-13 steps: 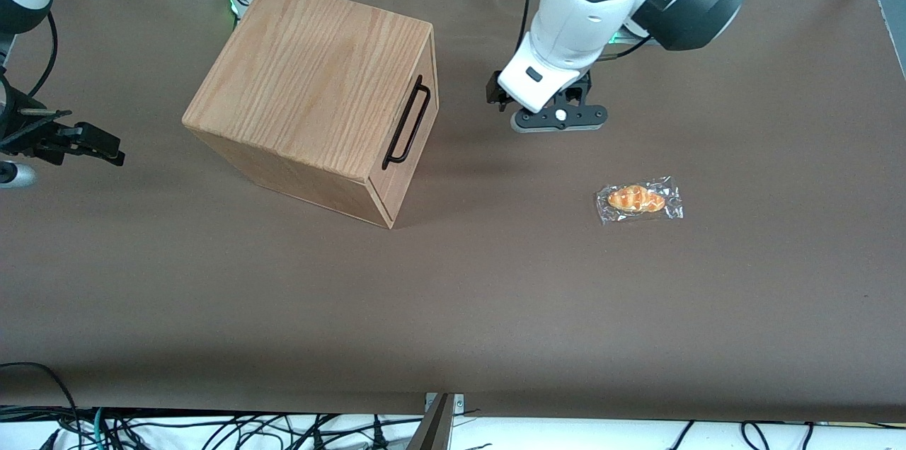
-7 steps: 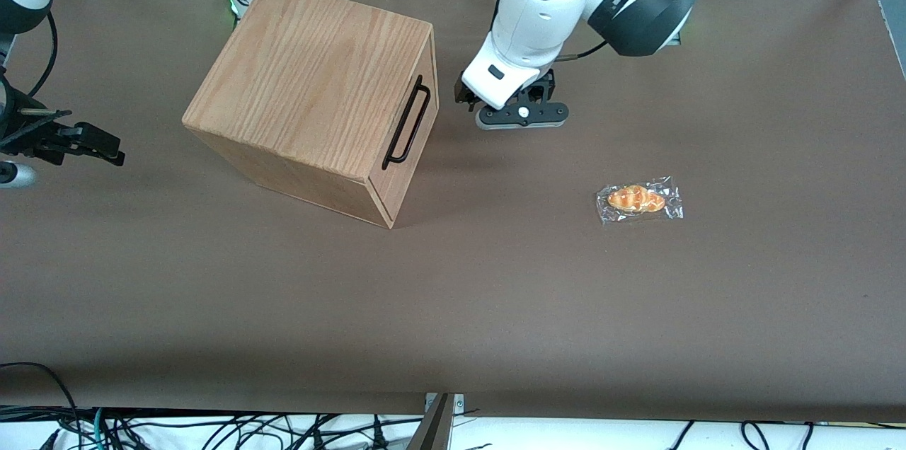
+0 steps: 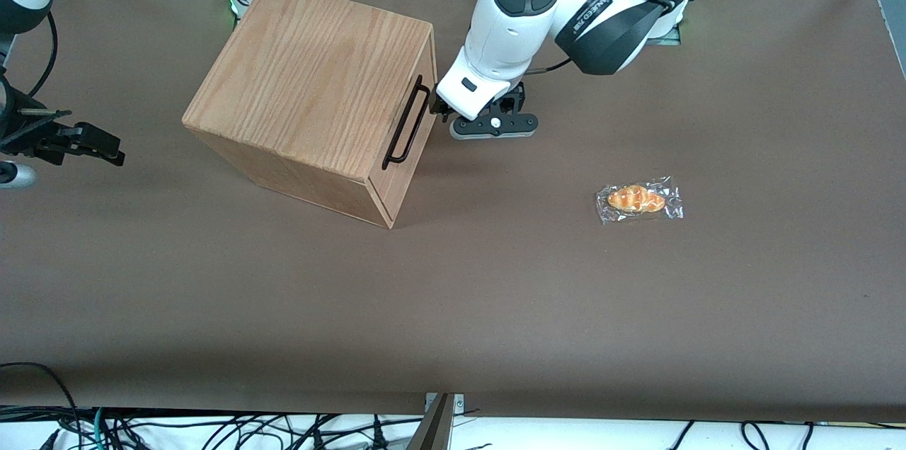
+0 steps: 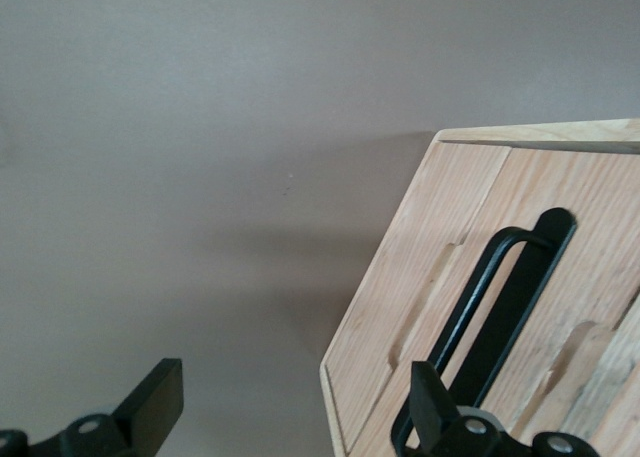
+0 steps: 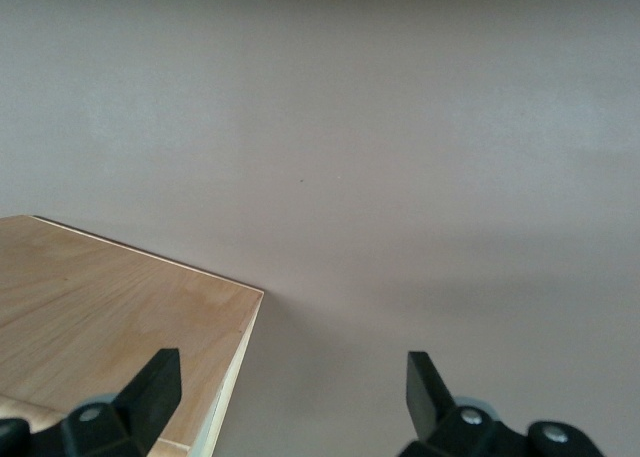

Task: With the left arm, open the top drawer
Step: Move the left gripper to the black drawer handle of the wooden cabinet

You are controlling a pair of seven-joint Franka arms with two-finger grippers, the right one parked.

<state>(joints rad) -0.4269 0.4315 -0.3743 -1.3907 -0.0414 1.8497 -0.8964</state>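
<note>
The oak-grain cabinet (image 3: pixel 311 75) stands on the brown table with its front turned toward the working arm. The top drawer (image 3: pixel 422 100) sits flush in that front, and its black bar handle (image 3: pixel 406 122) shows along it. My left arm (image 3: pixel 524 4) reaches down in front of the drawer. Its gripper (image 3: pixel 440 109) hangs just in front of the handle's end farther from the front camera. In the left wrist view the gripper (image 4: pixel 290 412) is open with table and the edge of the drawer front between its fingers. One finger (image 4: pixel 432 405) overlaps the handle (image 4: pixel 500 297) on the drawer front (image 4: pixel 420 267).
A clear-wrapped bread roll (image 3: pixel 638 200) lies on the table (image 3: pixel 495 294) toward the working arm's end, nearer the front camera than the gripper. Cables run along the table's front edge (image 3: pixel 212 429).
The left arm has swung toward the cabinet over both earlier frames. Its gripper went from a wide gap away to just in front of the drawer handle. Cabinet and bread roll have not moved.
</note>
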